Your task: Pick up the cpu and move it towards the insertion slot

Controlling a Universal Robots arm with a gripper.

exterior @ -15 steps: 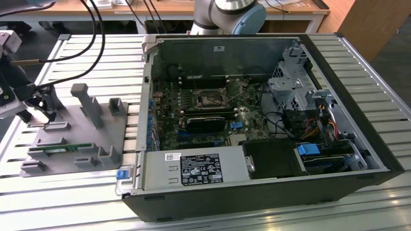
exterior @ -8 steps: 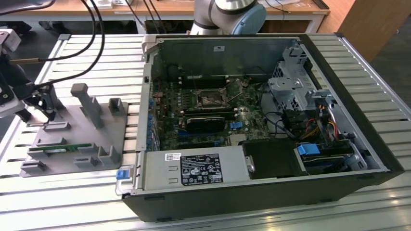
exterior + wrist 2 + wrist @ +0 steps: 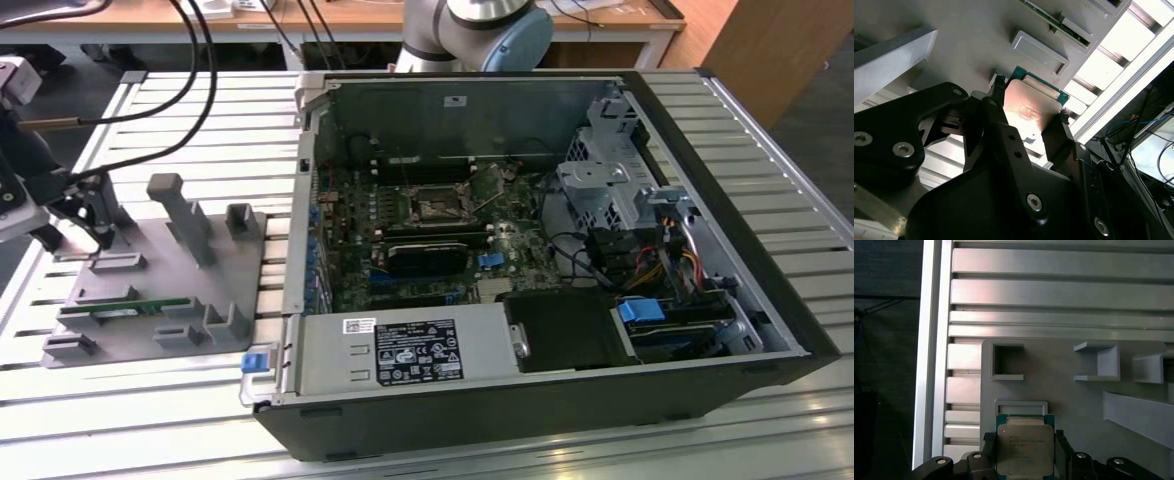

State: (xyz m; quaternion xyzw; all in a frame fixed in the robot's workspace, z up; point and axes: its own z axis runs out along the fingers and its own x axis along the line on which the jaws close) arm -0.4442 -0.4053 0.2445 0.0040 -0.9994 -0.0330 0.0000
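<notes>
The cpu (image 3: 1024,447) is sitting between the two fingers of the gripper (image 3: 1024,442), which are pressing on its opposite edges, over the holder tray (image 3: 1064,375) lying on the slatted table (image 3: 1054,290). A shallow pocket (image 3: 1021,407) is lying just ahead of the fingertips, and a memory stick (image 3: 123,311) is resting in the tray near the gripper. Well away from the gripper, the insertion slot (image 3: 438,205) is lying inside the open computer case (image 3: 534,420) on the same table.

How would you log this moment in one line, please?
gripper: shut on chip | place: over grey tray, beside computer case | socket: inside case
</notes>
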